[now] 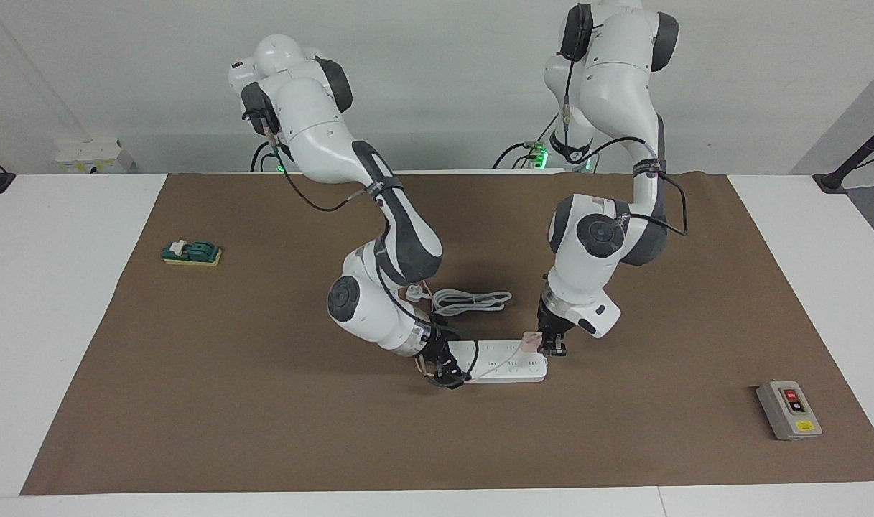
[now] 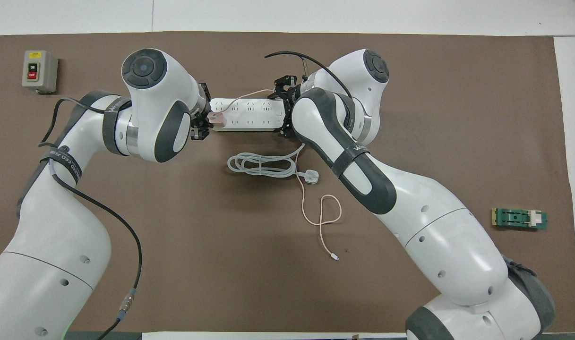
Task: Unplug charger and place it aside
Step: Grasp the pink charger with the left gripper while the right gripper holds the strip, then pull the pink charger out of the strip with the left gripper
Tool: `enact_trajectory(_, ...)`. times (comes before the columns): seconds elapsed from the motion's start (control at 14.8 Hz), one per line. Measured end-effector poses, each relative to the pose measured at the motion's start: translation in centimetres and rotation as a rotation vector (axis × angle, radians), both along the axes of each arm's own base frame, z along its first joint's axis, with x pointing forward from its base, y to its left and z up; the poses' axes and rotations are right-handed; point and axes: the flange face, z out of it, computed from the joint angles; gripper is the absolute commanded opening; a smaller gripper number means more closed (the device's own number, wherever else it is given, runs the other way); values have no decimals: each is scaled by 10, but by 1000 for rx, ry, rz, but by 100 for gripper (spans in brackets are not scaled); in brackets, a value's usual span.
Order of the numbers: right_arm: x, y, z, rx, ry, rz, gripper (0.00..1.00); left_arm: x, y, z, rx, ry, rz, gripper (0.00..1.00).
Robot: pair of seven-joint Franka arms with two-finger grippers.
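Pale pink against the white power strip (image 1: 507,361), the charger (image 1: 531,342) sits plugged into the strip's end toward the left arm's end of the table (image 1: 264,402); its thin pink cable (image 2: 315,215) runs along the strip and loops back toward the robots, past a coiled white cord (image 2: 261,166) and its three-pin plug (image 2: 310,176). The left claw (image 1: 551,348) is down at the charger, clamped narrow on the pink cube; the right claw (image 1: 447,373) is at the strip's other end, apparently pinning it, though whether its fingers grip cannot be told. The risks, as judged: a pull off the prongs' line could jam them or drag the whole strip if the right arm's hold slips; a shallow pinch could slide off the small cube; the trailing cable could snag on the strip or the white cord when the charger is carried aside.
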Motion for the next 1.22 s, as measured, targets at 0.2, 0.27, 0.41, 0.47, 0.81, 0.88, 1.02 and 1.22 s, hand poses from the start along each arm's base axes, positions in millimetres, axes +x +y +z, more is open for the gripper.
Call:
enact_trajectory(0.2, 0, 0, 0, 1, 0, -4, 67, 0, 0, 0, 0, 0, 0, 0)
enact_trajectory(0.27, 0, 0, 0, 2, 0, -4, 65, 0, 0, 0, 0, 0, 0, 0)
enact_trajectory(0.41, -1, -1, -1, 2, 0, -6, 65, 0, 0, 1, -1, 0, 1, 0)
enact_trajectory(0.47, -1, -1, -1, 3, 0, -6, 64, 0, 0, 1, -1, 0, 1, 0)
enact_trajectory(0.81, 0, -3, -2, 18, 9, -16, 63, 0, 0, 1, -2, 0, 2, 0)
enact_trajectory(0.88, 0, -4, -3, 21, 11, -19, 63, 0, 0, 1, -2, 0, 2, 0)
enact_trajectory(1.02, 0, -4, -3, 22, 12, -20, 62, 0, 0, 1, -2, 1, 2, 0)
enact_trajectory(1.22, 0, -4, -3, 22, 12, -21, 62, 0, 0, 2, -2, 3, 2, 0)
